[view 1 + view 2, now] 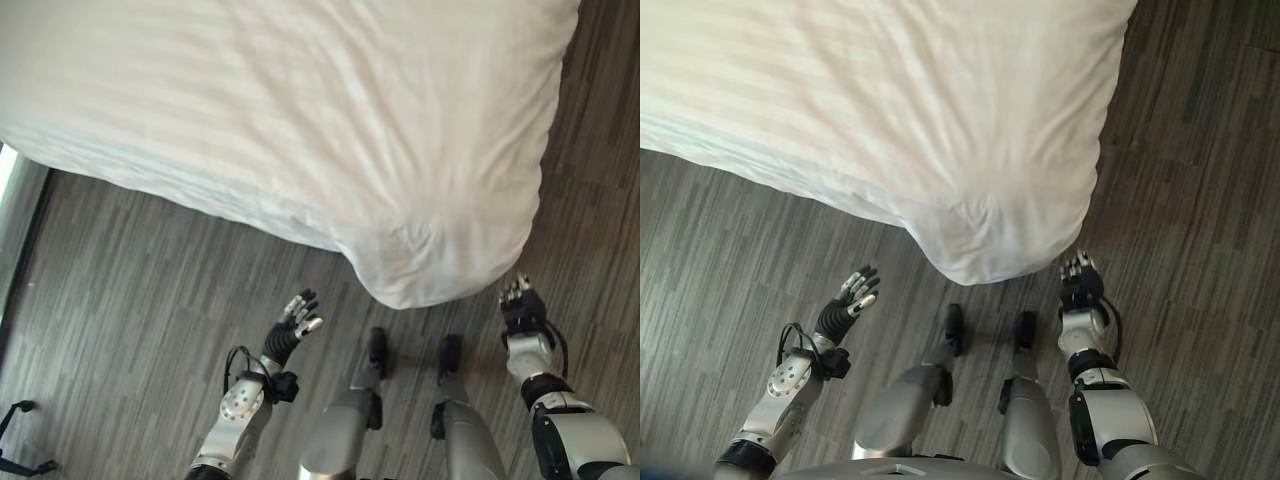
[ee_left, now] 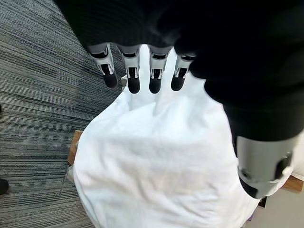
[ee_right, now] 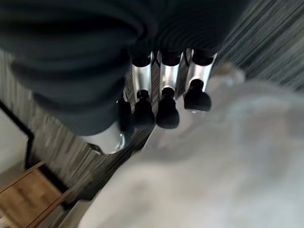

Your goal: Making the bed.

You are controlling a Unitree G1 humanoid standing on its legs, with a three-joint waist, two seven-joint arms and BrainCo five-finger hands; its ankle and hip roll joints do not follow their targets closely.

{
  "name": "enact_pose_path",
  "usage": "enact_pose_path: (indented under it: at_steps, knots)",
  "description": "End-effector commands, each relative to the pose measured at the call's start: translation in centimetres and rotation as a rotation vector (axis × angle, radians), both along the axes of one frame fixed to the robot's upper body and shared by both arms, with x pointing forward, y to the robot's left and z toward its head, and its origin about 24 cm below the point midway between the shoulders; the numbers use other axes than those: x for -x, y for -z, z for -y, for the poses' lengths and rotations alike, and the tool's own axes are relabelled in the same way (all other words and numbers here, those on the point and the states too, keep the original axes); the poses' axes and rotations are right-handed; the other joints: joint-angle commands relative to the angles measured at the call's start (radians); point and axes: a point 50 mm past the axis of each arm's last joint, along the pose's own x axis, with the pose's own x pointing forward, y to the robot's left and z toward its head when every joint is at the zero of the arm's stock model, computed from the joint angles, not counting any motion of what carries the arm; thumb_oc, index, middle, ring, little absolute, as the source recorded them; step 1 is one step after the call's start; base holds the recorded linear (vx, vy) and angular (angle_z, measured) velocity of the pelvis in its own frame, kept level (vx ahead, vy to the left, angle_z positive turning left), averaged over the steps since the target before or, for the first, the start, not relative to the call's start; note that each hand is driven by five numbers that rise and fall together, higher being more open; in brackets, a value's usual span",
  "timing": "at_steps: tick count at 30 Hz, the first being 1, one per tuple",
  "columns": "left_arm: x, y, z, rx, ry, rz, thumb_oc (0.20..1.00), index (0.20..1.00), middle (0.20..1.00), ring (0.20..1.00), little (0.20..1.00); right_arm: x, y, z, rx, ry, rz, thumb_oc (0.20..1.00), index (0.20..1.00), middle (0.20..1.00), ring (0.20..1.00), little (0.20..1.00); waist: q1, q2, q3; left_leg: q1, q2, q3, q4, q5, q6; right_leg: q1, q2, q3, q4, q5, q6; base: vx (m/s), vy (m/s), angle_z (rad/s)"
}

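A white striped duvet (image 1: 300, 110) covers the bed, and its corner (image 1: 430, 260) hangs down toward me over the floor. My left hand (image 1: 293, 328) hovers over the floor to the left of that corner, apart from the cloth, fingers straight and spread. In the left wrist view its fingers (image 2: 134, 78) point at the duvet corner (image 2: 156, 161) with nothing held. My right hand (image 1: 522, 306) is raised just right of the corner, close beside the hanging cloth. Its fingers (image 3: 164, 111) are closed in front of the duvet (image 3: 228, 166) and hold nothing.
Dark striped flooring (image 1: 130, 300) runs around the bed. A wooden bed-frame edge (image 2: 73, 147) peeks from under the duvet, and a wooden piece (image 3: 28, 194) shows beside the bed. A black stand (image 1: 20, 440) sits on the floor at the far lower left.
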Motion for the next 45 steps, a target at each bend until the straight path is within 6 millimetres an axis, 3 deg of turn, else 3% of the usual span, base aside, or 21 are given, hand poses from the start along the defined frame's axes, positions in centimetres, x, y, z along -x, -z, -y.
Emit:
enact_pose_path:
  at_steps: [1, 4, 8, 10, 11, 12, 14, 16, 17, 20, 21, 22, 23, 24, 26, 29, 34, 39, 45]
  knots:
    - [-0.9, -1.8, -0.2, 0.022, -0.024, 0.089, 1.000, 1.000, 1.000, 1.000, 1.000, 0.1, -0.1, 0.2, 0.042, -0.037, -0.007, 0.200, 0.200, 0.200, 0.200, 0.200, -0.006, -0.032, -0.003, -0.044, -0.049, -0.050, 0.005, 0.011, 0.001, -0.027, -0.014, 0.027, 0.012, 0.005, 0.010, 0.00, 0.000, 0.00]
    - [-0.9, -1.9, -0.4, 0.015, -0.033, 0.093, 1.000, 1.000, 1.000, 1.000, 1.000, 1.5, 0.8, 1.2, 0.054, -0.013, -0.059, 0.200, 0.200, 0.200, 0.200, 0.200, -0.013, -0.033, 0.003, -0.049, -0.049, -0.046, 0.005, 0.011, 0.001, -0.033, -0.014, 0.030, 0.012, 0.006, 0.011, 0.00, 0.002, -0.03]
    - [-1.1, -2.0, -0.8, -0.004, -0.051, 0.099, 1.000, 1.000, 1.000, 1.000, 1.000, 5.4, 2.6, 3.8, 0.058, 0.117, -0.156, 0.200, 0.200, 0.200, 0.200, 0.200, -0.044, -0.049, 0.002, -0.045, -0.046, -0.036, 0.005, 0.004, 0.003, -0.032, -0.009, 0.039, 0.012, 0.006, 0.012, 0.03, 0.010, -0.04]
    - [-1.0, -2.0, -1.2, -0.009, -0.062, 0.099, 1.000, 1.000, 1.000, 1.000, 1.000, 8.6, 3.5, 5.9, 0.079, 0.205, -0.229, 0.200, 0.200, 0.200, 0.200, 0.200, -0.062, -0.057, -0.006, -0.031, -0.045, -0.036, 0.005, -0.008, 0.003, -0.020, -0.007, 0.042, 0.012, -0.003, 0.012, 0.02, 0.004, -0.04]
    - [-1.0, -2.0, -1.2, -0.009, -0.061, 0.099, 1.000, 1.000, 1.000, 1.000, 1.000, 8.6, 3.5, 5.9, 0.079, 0.205, -0.229, 0.200, 0.200, 0.200, 0.200, 0.200, -0.062, -0.057, -0.006, -0.034, -0.045, -0.036, 0.005, -0.003, 0.004, -0.023, -0.007, 0.042, 0.012, 0.001, 0.012, 0.04, 0.004, -0.03]
    - [-0.8, -1.9, -1.8, -0.015, -0.083, 0.094, 1.000, 1.000, 1.000, 1.000, 1.000, 10.1, 3.1, 7.7, 0.095, 0.292, -0.220, 0.200, 0.200, 0.200, 0.200, 0.200, -0.080, -0.065, -0.020, -0.020, -0.045, -0.038, 0.005, -0.014, 0.004, -0.012, -0.004, 0.045, 0.012, -0.008, 0.011, 0.03, 0.000, -0.02]
    - [-0.9, -2.0, -2.1, -0.014, -0.098, 0.100, 1.000, 1.000, 1.000, 1.000, 1.000, 10.2, 2.1, 8.7, 0.120, 0.335, -0.149, 0.200, 0.200, 0.200, 0.200, 0.200, -0.095, -0.076, -0.029, -0.016, -0.045, -0.037, 0.005, -0.012, 0.005, -0.010, -0.003, 0.049, 0.012, -0.003, 0.010, 0.02, -0.003, -0.01]
    - [-1.0, -2.3, -2.5, -0.020, -0.101, 0.116, 1.000, 1.000, 1.000, 1.000, 1.000, 8.6, -0.1, 9.0, 0.255, 0.213, -0.077, 0.200, 0.200, 0.200, 0.200, 0.200, -0.107, -0.093, -0.032, -0.010, -0.044, -0.035, 0.005, -0.012, 0.005, -0.005, -0.003, 0.053, 0.012, -0.001, 0.010, -0.04, -0.027, -0.05]
    - [-1.1, -2.5, -2.7, -0.027, -0.109, 0.124, 1.000, 1.000, 1.000, 1.000, 1.000, 6.0, -3.5, 8.1, 0.370, 0.097, 0.084, 0.200, 0.200, 0.200, 0.200, 0.200, -0.113, -0.104, -0.031, -0.005, -0.043, -0.033, 0.005, -0.014, 0.004, -0.004, -0.002, 0.057, 0.014, 0.000, 0.009, -0.07, -0.028, -0.12]
    - [-1.2, -2.7, -2.6, -0.022, -0.106, 0.134, 1.000, 1.000, 1.000, 1.000, 1.000, 2.5, -8.2, 4.7, 0.412, -0.050, 0.369, 0.200, 0.200, 0.200, 0.200, 0.200, -0.107, -0.112, -0.029, -0.006, -0.042, -0.030, 0.005, -0.010, 0.004, -0.006, -0.001, 0.058, 0.015, 0.004, 0.007, -0.05, -0.018, -0.18]
    - [-1.2, -2.7, -2.6, -0.023, -0.107, 0.134, 1.000, 1.000, 1.000, 1.000, 1.000, 2.5, -8.2, 4.6, 0.412, -0.050, 0.369, 0.200, 0.200, 0.200, 0.200, 0.200, -0.108, -0.112, -0.030, -0.010, -0.043, -0.030, 0.005, -0.006, 0.004, -0.009, -0.002, 0.058, 0.014, 0.008, 0.007, -0.04, -0.013, -0.05]
    - [-1.3, -2.7, -2.6, -0.026, -0.106, 0.137, 1.000, 1.000, 1.000, 1.000, 1.000, 1.7, -9.4, 3.4, 0.445, -0.115, 0.424, 0.200, 0.200, 0.200, 0.200, 0.200, -0.106, -0.115, -0.029, -0.011, -0.043, -0.029, 0.005, -0.004, 0.003, -0.009, -0.002, 0.057, 0.014, 0.009, 0.007, -0.04, -0.015, -0.01]
    - [-1.2, -2.7, -2.5, -0.030, -0.092, 0.136, 1.000, 1.000, 1.000, 1.000, 1.000, 0.6, -11.8, 0.9, 0.509, -0.266, 0.530, 0.200, 0.200, 0.200, 0.200, 0.200, -0.101, -0.118, -0.027, -0.009, -0.042, -0.028, 0.005, -0.003, 0.003, -0.008, 0.000, 0.056, 0.014, 0.009, 0.006, -0.04, -0.022, 0.00]
    - [-1.1, -2.6, -2.4, -0.031, -0.084, 0.132, 1.000, 1.000, 1.000, 1.000, 1.000, 0.1, -12.4, -0.1, 0.517, -0.321, 0.566, 0.200, 0.200, 0.200, 0.200, 0.200, -0.095, -0.117, -0.028, -0.009, -0.042, -0.029, 0.005, -0.002, 0.003, -0.009, 0.000, 0.055, 0.013, 0.010, 0.006, 0.00, 0.000, 0.00]
    - [-1.0, -2.5, -2.4, -0.032, -0.078, 0.128, 1.000, 1.000, 1.000, 1.000, 1.000, -0.3, -12.5, -0.9, 0.523, -0.370, 0.573, 0.200, 0.200, 0.200, 0.200, 0.200, -0.092, -0.116, -0.031, -0.014, -0.044, -0.030, 0.005, 0.004, 0.002, -0.013, 0.000, 0.054, 0.013, 0.013, 0.005, 0.00, 0.000, 0.00]
    - [-0.6, -2.1, -2.1, -0.029, -0.056, 0.112, 1.000, 1.000, 1.000, 1.000, 1.000, -1.4, -12.2, -4.2, 0.503, -0.516, 0.587, 0.200, 0.200, 0.200, 0.200, 0.200, -0.072, -0.110, -0.032, -0.017, -0.044, -0.037, 0.005, 0.008, 0.002, -0.012, 0.001, 0.047, 0.012, 0.013, 0.003, 0.00, -0.007, 0.03]
    - [-0.6, -2.2, -1.8, -0.018, -0.049, 0.118, 1.000, 1.000, 1.000, 1.000, 1.000, -3.1, -11.1, -5.9, 0.472, -0.540, 0.522, 0.200, 0.200, 0.200, 0.200, 0.200, -0.048, -0.096, -0.020, -0.024, -0.046, -0.046, 0.005, 0.013, -0.001, -0.017, 0.001, 0.037, 0.012, 0.013, 0.003, -0.01, -0.005, 0.04]
    - [-0.6, -2.1, -1.4, -0.008, -0.042, 0.115, 1.000, 1.000, 1.000, 1.000, 1.000, -4.7, -10.6, -5.6, 0.469, -0.486, 0.438, 0.200, 0.200, 0.200, 0.200, 0.200, -0.024, -0.081, -0.008, -0.037, -0.046, -0.051, 0.005, 0.017, -0.003, -0.030, -0.003, 0.029, 0.012, 0.017, 0.004, 0.00, 0.000, 0.03]
    - [-1.0, -2.6, -1.1, -0.003, -0.042, 0.137, 1.000, 1.000, 1.000, 1.000, 1.000, -7.1, -11.8, -3.8, 0.555, -0.423, 0.340, 0.200, 0.200, 0.200, 0.200, 0.200, 0.005, -0.064, 0.018, -0.075, -0.046, -0.050, 0.005, 0.026, -0.008, -0.063, -0.009, 0.024, 0.012, 0.022, 0.006, 0.01, -0.002, 0.06]
